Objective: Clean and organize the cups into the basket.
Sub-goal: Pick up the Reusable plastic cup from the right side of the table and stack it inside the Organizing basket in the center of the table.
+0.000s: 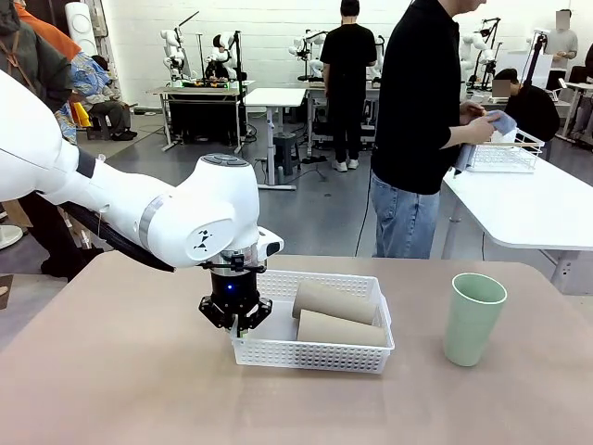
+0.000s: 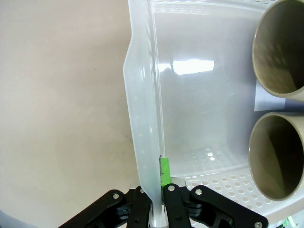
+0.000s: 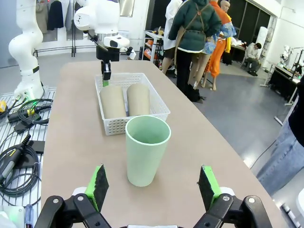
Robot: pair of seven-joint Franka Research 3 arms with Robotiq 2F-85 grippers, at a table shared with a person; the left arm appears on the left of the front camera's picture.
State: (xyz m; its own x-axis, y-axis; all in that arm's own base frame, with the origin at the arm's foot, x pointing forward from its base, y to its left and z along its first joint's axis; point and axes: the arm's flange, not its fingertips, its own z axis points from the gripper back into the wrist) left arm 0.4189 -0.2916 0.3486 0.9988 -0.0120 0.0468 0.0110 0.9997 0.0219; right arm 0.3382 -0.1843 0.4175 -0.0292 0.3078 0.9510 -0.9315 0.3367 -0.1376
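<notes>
While left gripper [image 1: 235, 322] pinches basket [image 1: 306, 357] end wall, two tan cups [image 1: 334, 301] lie inside; mint cup [image 1: 473, 318] stands upright, apart. We judge it last to load: right gripper [image 3: 153, 176], jaws wide, must close round it.

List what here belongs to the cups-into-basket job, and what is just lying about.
Job: basket; rear tan cup and front tan cup, lying in it; green cup, upright on the table outside it; left gripper, shut on the basket's end rim; right gripper, open.
Lying about: cables beside the table; wire basket on the far table.
</notes>
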